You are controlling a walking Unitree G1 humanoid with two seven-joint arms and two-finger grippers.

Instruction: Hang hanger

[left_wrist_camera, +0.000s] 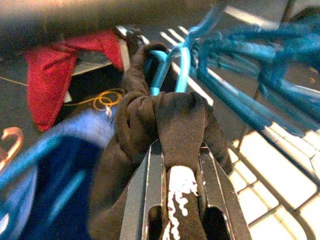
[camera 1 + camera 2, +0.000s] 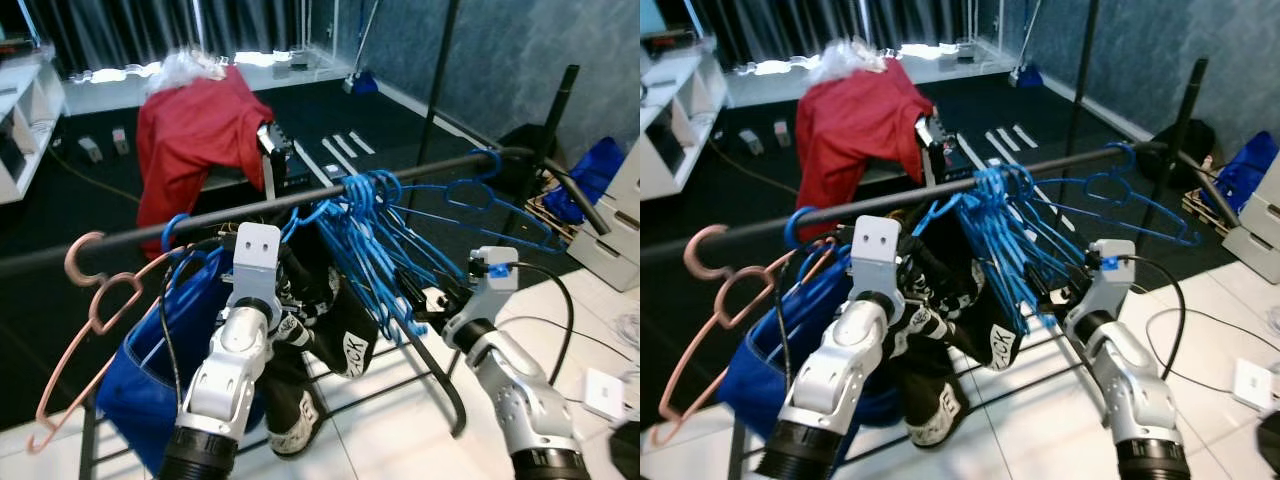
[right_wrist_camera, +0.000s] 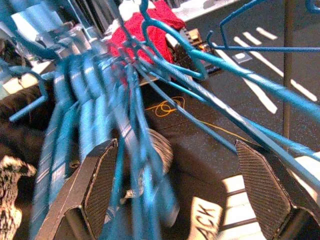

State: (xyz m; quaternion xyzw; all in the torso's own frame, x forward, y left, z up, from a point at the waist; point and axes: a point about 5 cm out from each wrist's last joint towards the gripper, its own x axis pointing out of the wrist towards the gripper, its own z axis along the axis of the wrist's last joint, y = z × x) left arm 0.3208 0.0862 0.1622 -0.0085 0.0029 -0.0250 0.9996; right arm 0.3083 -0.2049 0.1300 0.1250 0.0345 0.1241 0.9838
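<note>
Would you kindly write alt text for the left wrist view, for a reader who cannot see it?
The left gripper is shut on a black garment with white print, which is draped over a blue hanger. More blue hangers crowd beside it, with a red cloth on the dark floor beyond.

Motion blurs the blue hangers (image 3: 95,125) in the right wrist view, while bunched black garment (image 1: 170,125) sits between the left gripper's fingertips.

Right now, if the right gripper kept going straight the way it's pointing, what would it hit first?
Most likely the bunch of blue hangers: the right gripper has its jaws open with several of their wires already running between them. Depth is blurred, so which wire comes first is unclear.
</note>
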